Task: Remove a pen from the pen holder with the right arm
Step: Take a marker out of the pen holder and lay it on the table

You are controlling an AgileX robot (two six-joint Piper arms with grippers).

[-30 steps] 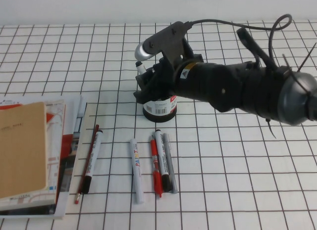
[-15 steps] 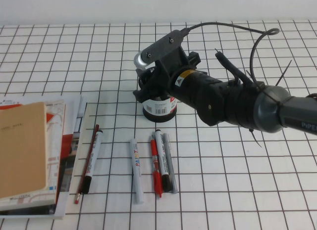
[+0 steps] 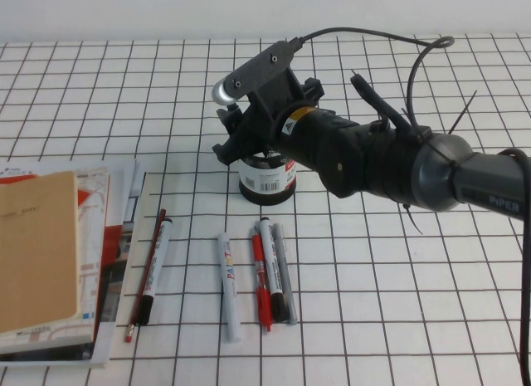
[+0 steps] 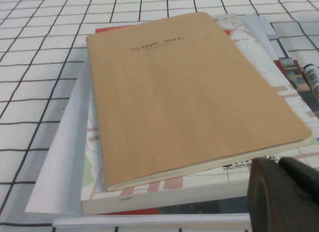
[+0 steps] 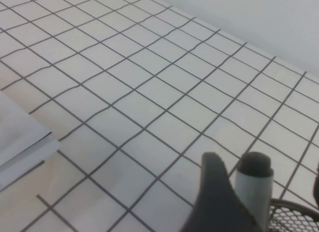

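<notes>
R claw (image 3: 247,144) hangs over holder (image 3: 267,180), jaws spread wide, gripping nothing. White black-ended pen (image 5: 253,188) stands in holder between them; one dark finger (image 5: 214,192) is just beside it, the other apart. Holder: 1 round black wire-mesh cup w/ white barcode label, upright on white table (image 3: 415,320) w/ black grid. Lying flat on robot's side of holder, 5 pens + 1 pencil: white marker (image 3: 229,290) alone; red pen (image 3: 262,285), black-tip marker (image 3: 270,257) & grey marker (image 3: 284,274) side by side; long marker (image 3: 154,266) beside thin red-brown pencil (image 3: 146,274). L claw (image 4: 286,192) sits over tan matt card notebook (image 4: 189,92) at table's left; open or clenched, can't tell
</notes>
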